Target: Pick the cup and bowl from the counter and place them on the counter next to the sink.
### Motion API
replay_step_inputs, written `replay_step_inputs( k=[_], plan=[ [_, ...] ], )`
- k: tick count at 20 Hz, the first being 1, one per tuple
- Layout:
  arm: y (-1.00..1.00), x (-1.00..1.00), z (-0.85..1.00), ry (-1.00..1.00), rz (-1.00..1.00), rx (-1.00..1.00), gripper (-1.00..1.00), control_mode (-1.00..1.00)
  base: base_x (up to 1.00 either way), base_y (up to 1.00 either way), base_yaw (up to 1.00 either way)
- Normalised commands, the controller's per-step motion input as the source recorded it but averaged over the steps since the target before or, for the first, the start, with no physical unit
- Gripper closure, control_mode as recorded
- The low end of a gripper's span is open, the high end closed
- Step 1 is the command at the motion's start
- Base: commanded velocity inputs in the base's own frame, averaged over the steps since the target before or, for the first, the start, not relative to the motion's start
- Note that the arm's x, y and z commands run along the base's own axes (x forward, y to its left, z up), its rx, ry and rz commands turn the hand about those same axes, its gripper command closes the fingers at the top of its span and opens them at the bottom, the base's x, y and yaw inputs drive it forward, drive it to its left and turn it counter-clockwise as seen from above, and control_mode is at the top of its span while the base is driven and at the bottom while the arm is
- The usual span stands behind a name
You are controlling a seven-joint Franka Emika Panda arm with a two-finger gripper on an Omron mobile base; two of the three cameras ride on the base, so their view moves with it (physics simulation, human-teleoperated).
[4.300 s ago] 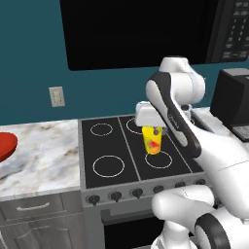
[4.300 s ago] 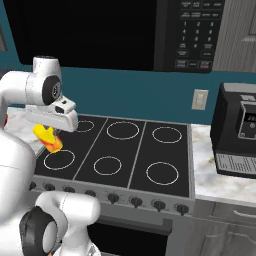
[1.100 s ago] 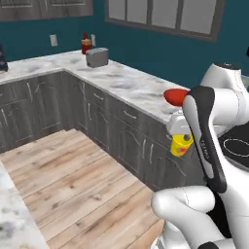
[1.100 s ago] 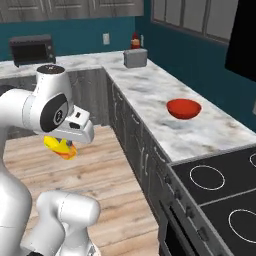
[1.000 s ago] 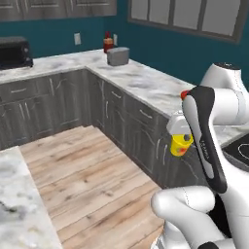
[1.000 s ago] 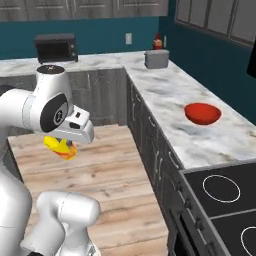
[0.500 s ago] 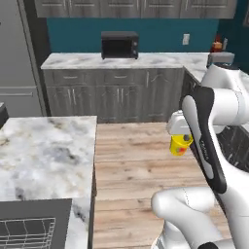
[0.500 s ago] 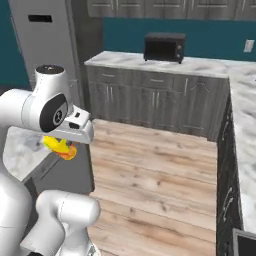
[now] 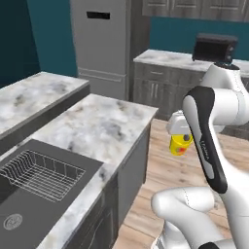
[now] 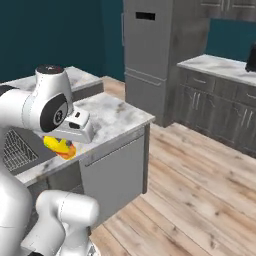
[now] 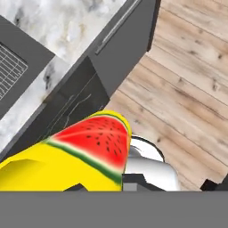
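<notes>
**Pincer carrying the cup beside the island counter**

Pincer (image 9: 181, 144) is clamping the yellow cup (image 9: 180, 144) between its jaws, holding it in the air over the wood floor (image 9: 170, 168), just off the edge of the marble counter (image 9: 104, 127). No writing or brand can be read on the cup; the cup's only marking is a picture. The hand view is showing that picture plainly: a red watermelon slice with dark seeds and a green rind, printed on the yellow side of the cup (image 11: 84, 156). In the base views it is reading merely as a red-orange patch.

The left base view is showing the dark sink (image 9: 34, 187) with its wire rack (image 9: 41, 172), recessed in the counter well left of the cup, and a black toaster oven (image 9: 214, 47) sitting on a far counter. The right base view is showing the cup (image 10: 59, 146) tucked under the white wrist, in front of the counter (image 10: 112, 117), with a tall grey refrigerator (image 10: 162, 55) standing beyond. The hand view is looking down on the cabinet front (image 11: 122, 46) under the counter edge.
</notes>
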Motion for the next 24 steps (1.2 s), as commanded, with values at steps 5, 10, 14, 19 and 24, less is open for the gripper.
replay_step_inputs(
  k=[5,10,14,19,24],
  plan=[
    [0.00,0.00,0.00,0.00,0.00,0.00,1.00,1.00,-0.08,-0.42,0.75],
    [0.00,0.00,0.00,0.00,0.00,0.00,1.00,1.00,-0.01,-0.48,0.73],
    [0.00,0.00,0.00,0.00,0.00,0.00,1.00,1.00,0.17,-0.63,0.65],
    [0.00,0.00,0.00,0.00,0.00,0.00,1.00,1.00,0.96,-0.91,0.28],
    [0.00,0.00,0.00,0.00,0.00,0.00,1.00,1.00,0.57,-0.83,0.15]
  ],
)
